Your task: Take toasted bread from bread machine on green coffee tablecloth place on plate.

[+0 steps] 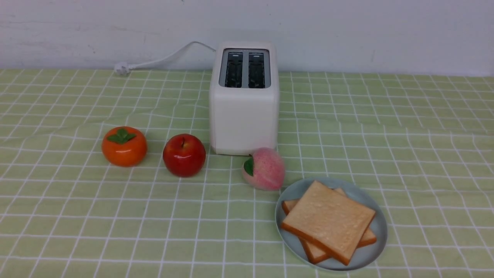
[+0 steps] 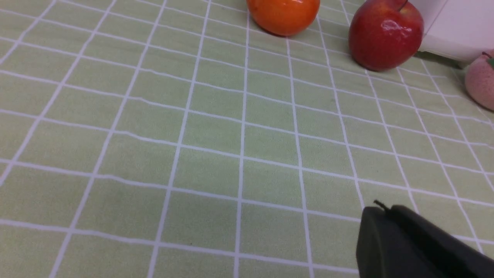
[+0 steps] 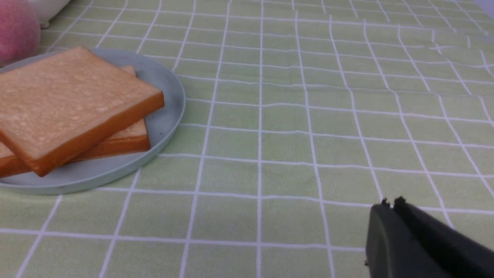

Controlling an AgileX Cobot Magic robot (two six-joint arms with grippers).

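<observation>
Two slices: the toasted bread [image 1: 328, 222] lay stacked on the plate [image 1: 380, 227], upper slice turned askew over the lower; thin squares, pale tan porous faces, orange-brown crust edges.
Plate: round, shallow, plain pale blue-green, smooth; near the bread machine [image 1: 244, 116], toward the robot and to its right.
Bread machine: boxy, white, rounded corners; two dark grey-rimmed slots on top held no bread; white cord [image 1: 162, 60] trailed from its rear.
Green coffee tablecloth [image 1: 405, 154]: light yellow-green, thin white grid, slightly wrinkled.
Fruit: glossy orange persimmon [image 1: 124, 146] and glossy red apple [image 1: 184, 155] left of the bread machine; matte pink peach [image 1: 264, 168] just before it, beside the plate.
Front view only: slots, cord, no arms.
Left wrist view only: left gripper [image 2: 380, 210], dark, fingers pressed together, over bare cloth.
Right wrist view only: right gripper [image 3: 391, 204], fingers pressed together, well apart from the plate; slice thickness visible.
</observation>
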